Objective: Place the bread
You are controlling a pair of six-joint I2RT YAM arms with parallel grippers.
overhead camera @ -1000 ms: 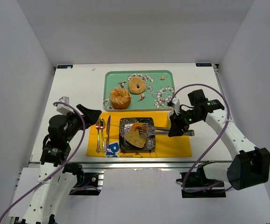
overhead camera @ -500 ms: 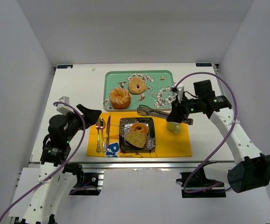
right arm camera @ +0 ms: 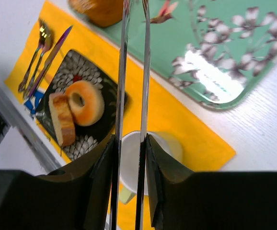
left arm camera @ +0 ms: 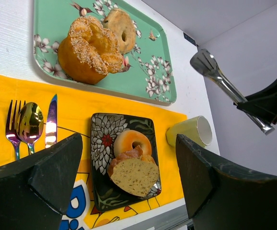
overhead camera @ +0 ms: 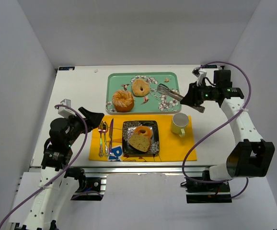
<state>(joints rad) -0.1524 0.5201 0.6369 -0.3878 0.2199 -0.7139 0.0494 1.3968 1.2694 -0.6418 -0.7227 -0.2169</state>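
Observation:
The bread lies on a black flowered plate [overhead camera: 127,126] on the yellow mat: a glossy orange-brown ring [overhead camera: 143,131] and a tan wedge slice [overhead camera: 139,142] leaning against its near side. My right gripper [overhead camera: 196,96] is shut on metal tongs [overhead camera: 169,92], held in the air over the green tray's right end, and the tong tips are empty. In the right wrist view the tongs [right arm camera: 123,72] run between my fingers, with the ring [right arm camera: 84,103] and slice [right arm camera: 62,120] far below on the left. My left gripper [overhead camera: 93,116] is open at the mat's left edge, looking at the ring [left arm camera: 132,142] and slice [left arm camera: 136,175].
A green flowered tray [overhead camera: 114,79] at the back holds a ridged golden bun [overhead camera: 122,100] and a paler bagel [overhead camera: 141,87]. A pale yellow mug [overhead camera: 179,124] stands on the mat [overhead camera: 177,148] right of the plate. A fork, spoon and knife [overhead camera: 105,136] lie left of the plate.
My right arm lifted the tongs off the plate and swung them back and right, over the tray's right end. The slice and ring stayed on the plate. The left arm has not moved.

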